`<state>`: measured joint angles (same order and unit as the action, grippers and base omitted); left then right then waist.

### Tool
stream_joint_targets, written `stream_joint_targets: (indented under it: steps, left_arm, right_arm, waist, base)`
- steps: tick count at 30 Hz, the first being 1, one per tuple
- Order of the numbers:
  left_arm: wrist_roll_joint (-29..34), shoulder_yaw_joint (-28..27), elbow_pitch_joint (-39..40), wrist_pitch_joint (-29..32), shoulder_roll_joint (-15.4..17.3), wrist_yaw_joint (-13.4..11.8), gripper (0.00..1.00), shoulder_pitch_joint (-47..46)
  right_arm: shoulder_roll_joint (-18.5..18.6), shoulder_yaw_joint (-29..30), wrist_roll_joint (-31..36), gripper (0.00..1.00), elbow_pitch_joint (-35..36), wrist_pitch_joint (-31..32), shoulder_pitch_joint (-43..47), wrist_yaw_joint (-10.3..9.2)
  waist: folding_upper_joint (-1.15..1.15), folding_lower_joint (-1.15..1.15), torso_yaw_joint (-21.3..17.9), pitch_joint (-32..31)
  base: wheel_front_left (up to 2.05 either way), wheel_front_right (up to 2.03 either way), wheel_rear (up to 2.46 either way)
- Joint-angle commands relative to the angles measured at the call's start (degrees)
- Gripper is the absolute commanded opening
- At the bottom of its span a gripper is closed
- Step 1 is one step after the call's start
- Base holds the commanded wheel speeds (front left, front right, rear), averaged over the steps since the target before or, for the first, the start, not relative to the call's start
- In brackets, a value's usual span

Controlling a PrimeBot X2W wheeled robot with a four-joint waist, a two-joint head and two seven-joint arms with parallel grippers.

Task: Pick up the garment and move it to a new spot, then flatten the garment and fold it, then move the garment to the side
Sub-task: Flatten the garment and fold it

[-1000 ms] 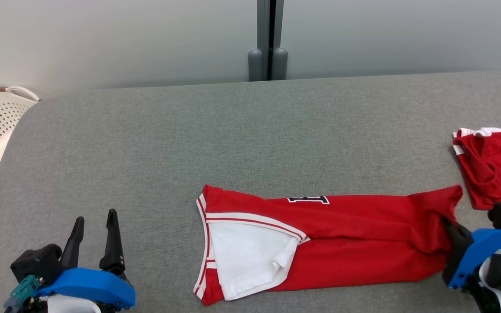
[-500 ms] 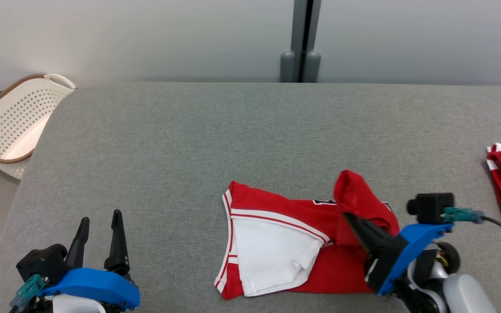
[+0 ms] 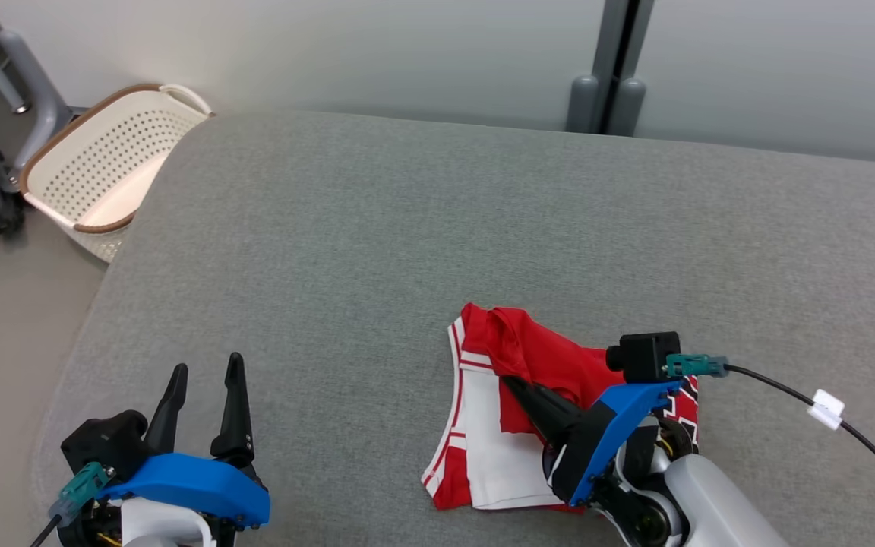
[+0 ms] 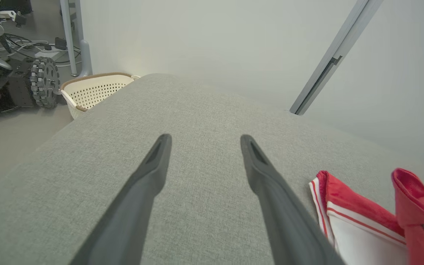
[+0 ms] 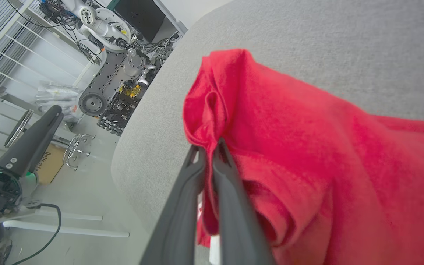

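Note:
The garment (image 3: 483, 425), a red and white jersey, lies on the grey table (image 3: 407, 228) near its front edge, right of centre. My right gripper (image 3: 510, 382) is shut on a red end of the garment (image 5: 271, 129) and holds it folded back over the white part toward the left. The pinched cloth bunches around the fingertips (image 5: 212, 147) in the right wrist view. My left gripper (image 3: 206, 372) stands open at the lower left, well apart from the garment (image 4: 363, 221), with bare table between its fingers (image 4: 153, 173).
A white perforated basket (image 3: 96, 167) stands on the floor past the table's far-left corner. A black wheeled machine (image 4: 42, 81) and cables sit beyond it. A black cable (image 3: 825, 410) trails right from my right wrist camera. A grey post (image 3: 612, 68) rises behind the table.
The camera has swung left. My right gripper has carried the red end of the garment leftward over the rest, folding it to about half its length. The left gripper shifted a little to the left.

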<state>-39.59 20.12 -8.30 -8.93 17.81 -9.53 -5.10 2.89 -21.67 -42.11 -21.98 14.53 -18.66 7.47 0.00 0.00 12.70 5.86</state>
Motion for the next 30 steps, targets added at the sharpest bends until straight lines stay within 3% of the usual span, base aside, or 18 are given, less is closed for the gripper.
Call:
stream_joint_targets:
  steps: [1, 6, 7, 8, 9, 19, 30]
  left_arm:
    - [0.13, 0.28, -0.60, -0.40, -0.18, 0.40, 1.00, -0.97]
    - [0.15, 0.63, -1.50, -0.63, -0.39, 0.58, 1.00, -1.11]
    - [0.12, 0.69, -1.72, -0.74, -0.43, 0.67, 1.00, -1.07]
    - [0.09, 0.76, -1.84, -0.83, -0.48, 0.75, 1.00, -1.04]
    - [0.06, 0.83, -1.99, -0.87, -0.52, 0.76, 1.00, -0.98]
    - [-0.06, 0.86, -2.69, -0.96, 0.06, 0.15, 1.00, 0.04]
    - [-0.05, 1.64, -1.81, -0.45, 0.36, -0.27, 1.00, 0.83]
  right_arm:
    - [0.07, -1.55, -1.70, 0.00, -3.05, -2.11, -2.28, 0.05]
    - [0.03, -4.66, -4.07, 0.00, -9.55, -5.68, -5.59, 0.05]
    - [0.03, -5.45, -4.72, 0.13, -10.85, -6.47, -6.28, 0.05]
    - [0.04, -6.34, -5.35, 0.49, -12.02, -7.23, -6.92, 0.05]
    - [0.03, -7.25, -5.95, 1.00, -12.97, -7.96, -7.56, 0.05]
    - [0.05, -13.21, -8.91, 1.00, -14.62, -15.95, -10.69, 0.05]
    - [0.03, -4.24, 9.13, 1.00, -18.84, -26.07, -9.13, 0.04]
  waist:
    - [0.00, 0.00, 1.02, 0.25]
    - [0.00, 0.00, 1.95, 0.01]
    - [0.00, 0.00, 2.07, -0.08]
    - [0.00, 0.00, 2.14, -0.17]
    - [0.00, 0.00, 2.17, -0.29]
    - [0.00, 0.00, -0.51, -2.14]
    - [0.00, 0.00, -3.49, -2.98]
  base:
    - [0.00, 0.00, 0.00]
    - [0.00, 0.00, 0.00]
    - [0.00, 0.00, 0.00]
    - [0.00, 0.00, 0.00]
    - [0.00, 0.00, 0.00]
    - [0.00, 0.00, 0.00]
    - [0.00, 0.00, 0.00]
